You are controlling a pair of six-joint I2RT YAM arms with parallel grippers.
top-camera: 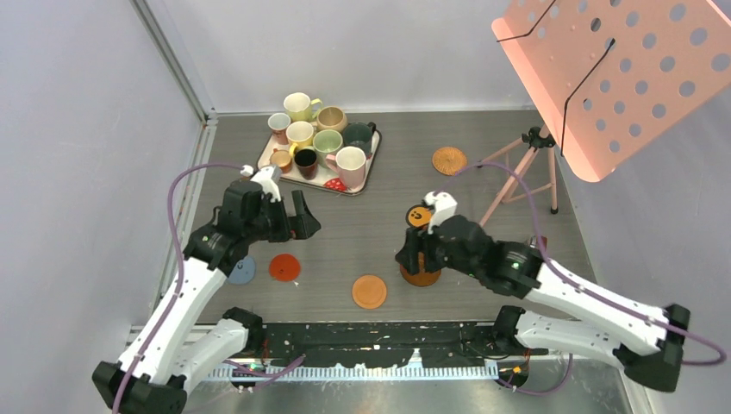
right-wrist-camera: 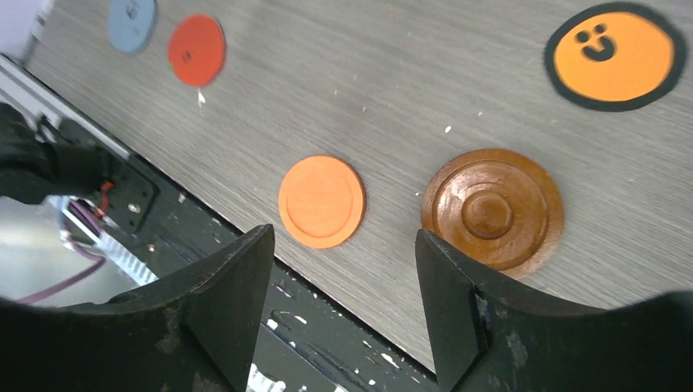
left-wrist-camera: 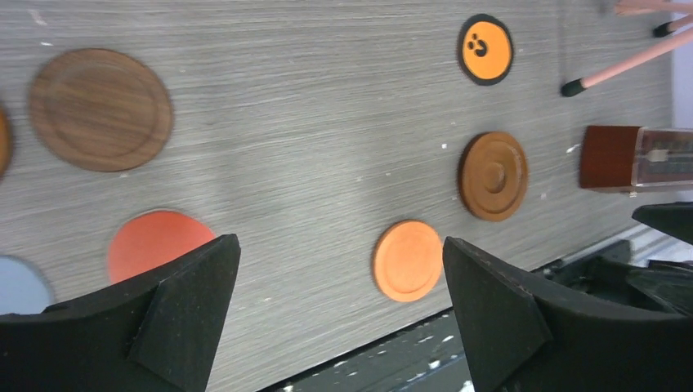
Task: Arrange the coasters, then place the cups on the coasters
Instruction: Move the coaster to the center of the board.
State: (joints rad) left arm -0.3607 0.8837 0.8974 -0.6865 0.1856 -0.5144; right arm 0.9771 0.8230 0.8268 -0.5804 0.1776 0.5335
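Several cups stand together on the white tray at the back. Coasters lie flat on the table: blue-grey, red, orange, ringed brown wooden, black with an orange face and woven wicker. My left gripper hovers open and empty above the table; a plain wooden coaster lies beyond it. My right gripper is open and empty over the table, between the orange coaster and the ringed wooden one.
A pink perforated panel on a pink tripod stands at the back right. A dark red box with a clear front sits near the ringed coaster. The black rail runs along the table's near edge.
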